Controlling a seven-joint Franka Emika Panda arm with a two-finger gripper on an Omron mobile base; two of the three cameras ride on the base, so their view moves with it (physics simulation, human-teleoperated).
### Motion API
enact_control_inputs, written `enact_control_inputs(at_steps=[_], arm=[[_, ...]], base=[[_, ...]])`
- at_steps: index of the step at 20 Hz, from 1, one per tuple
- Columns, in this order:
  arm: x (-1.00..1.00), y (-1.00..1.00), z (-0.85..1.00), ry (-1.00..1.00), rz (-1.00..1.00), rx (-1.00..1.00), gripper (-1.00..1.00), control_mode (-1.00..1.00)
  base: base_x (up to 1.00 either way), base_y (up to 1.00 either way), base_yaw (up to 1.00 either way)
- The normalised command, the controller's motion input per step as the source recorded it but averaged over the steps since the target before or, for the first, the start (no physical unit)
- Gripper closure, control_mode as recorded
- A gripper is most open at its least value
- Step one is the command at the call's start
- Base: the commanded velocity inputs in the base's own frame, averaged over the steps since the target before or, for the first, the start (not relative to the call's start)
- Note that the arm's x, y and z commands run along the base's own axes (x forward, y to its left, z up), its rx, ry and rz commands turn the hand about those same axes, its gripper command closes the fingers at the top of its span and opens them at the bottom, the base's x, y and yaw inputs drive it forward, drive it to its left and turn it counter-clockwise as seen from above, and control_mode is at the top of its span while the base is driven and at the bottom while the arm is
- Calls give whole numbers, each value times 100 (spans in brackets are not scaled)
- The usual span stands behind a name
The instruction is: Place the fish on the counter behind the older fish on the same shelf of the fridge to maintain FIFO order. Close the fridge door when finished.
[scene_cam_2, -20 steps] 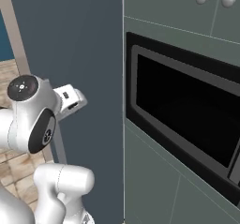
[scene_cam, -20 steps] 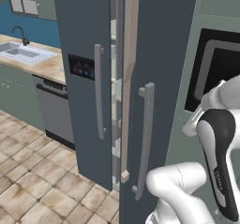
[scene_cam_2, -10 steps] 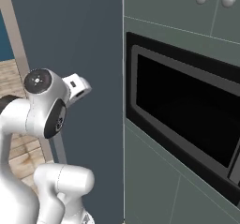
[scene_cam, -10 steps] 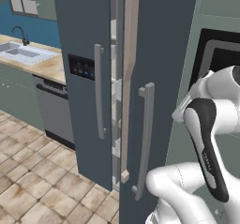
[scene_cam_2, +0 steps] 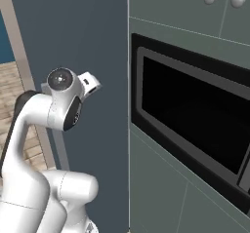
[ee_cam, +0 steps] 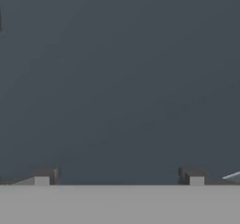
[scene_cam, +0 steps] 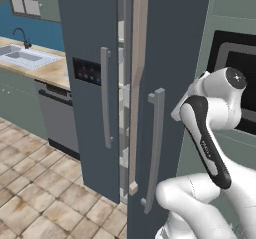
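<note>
Left base view: the fridge (scene_cam: 100,58) stands ajar, its right door's handle (scene_cam: 155,148) just left of the arm; counter (scene_cam: 50,70) lies beyond the fridge. Gripper (ee_cam: 119,176), spread wide and empty, faces bare door; pushing on that panel can close it

The fridge (scene_cam: 90,43) doors stand only narrowly ajar, a slim gap between them; slate-blue door panel blocks the jaws ahead.
</note>
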Motion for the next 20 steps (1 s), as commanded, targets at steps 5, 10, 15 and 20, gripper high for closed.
enact_control_inputs(at_steps=[5, 10, 15, 20], arm=[[22, 28, 0, -4, 0, 0, -100, -100], [28, 22, 0, -8, 0, 0, -100, -100], [65, 8, 0, -5, 0, 0, -100, -100], [66, 6, 0, -5, -3, 0, -100, -100]], base=[[0, 0, 0], [0, 0, 0], [0, 0, 0], [0, 0, 0]])
